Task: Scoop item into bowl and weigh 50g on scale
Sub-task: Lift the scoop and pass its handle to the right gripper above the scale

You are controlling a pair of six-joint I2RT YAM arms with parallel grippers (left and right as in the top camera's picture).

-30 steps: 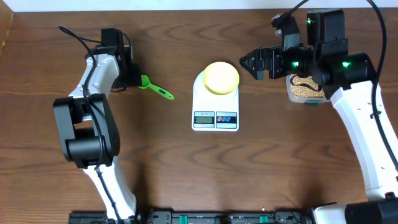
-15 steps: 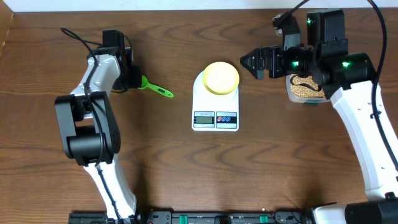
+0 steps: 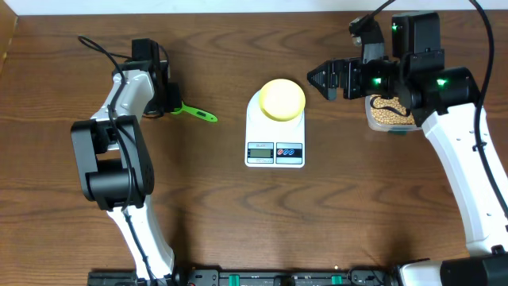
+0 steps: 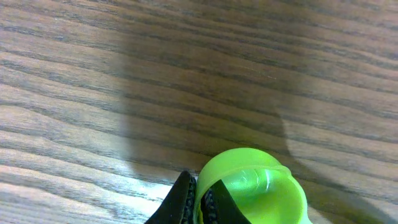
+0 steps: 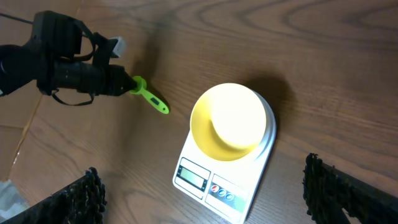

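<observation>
Overhead, the left arm reaches up the left side, its gripper (image 3: 174,105) closed on the cup end of the green scoop (image 3: 198,114). The scoop's handle runs rightward and slightly frontward, toward the scale (image 3: 275,135). The yellow bowl (image 3: 282,99) sits on the scale's far half. The right gripper (image 3: 316,82) hovers just right of the bowl, pointing left, fingers spread wide and empty. The beans (image 3: 386,114) lie in a clear tub (image 3: 394,129) beneath its wrist.
</observation>
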